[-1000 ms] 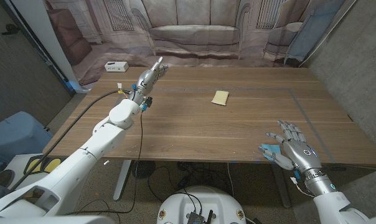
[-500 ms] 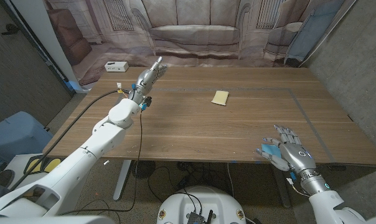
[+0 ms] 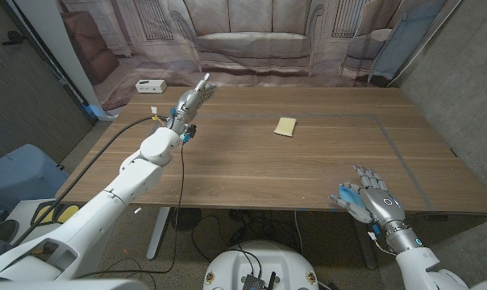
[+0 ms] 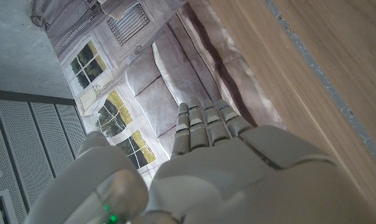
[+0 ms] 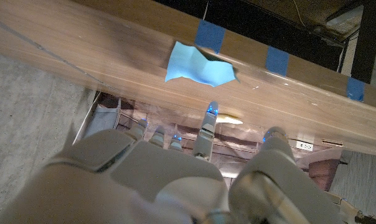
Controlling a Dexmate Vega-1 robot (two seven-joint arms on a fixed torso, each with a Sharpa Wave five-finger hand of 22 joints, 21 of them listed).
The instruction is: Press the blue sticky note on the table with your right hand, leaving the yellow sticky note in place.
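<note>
The blue sticky note lies near the table's front right edge, its surface creased in the right wrist view. My right hand hovers beside it with fingers spread and nothing in them; in the right wrist view the fingertips stop short of the note. I cannot tell whether the thumb touches it. The yellow sticky note sits untouched at mid-table toward the back. My left hand is stretched out over the back left of the table, fingers straight, holding nothing.
A small white box sits at the table's back left corner. Blue tape strips mark the front edge near the blue note. A black cable hangs from my left arm. A grey wall stands close on the right.
My right hand has come down slightly toward the table, staying beside the blue note. The left arm and the yellow note have not moved.
</note>
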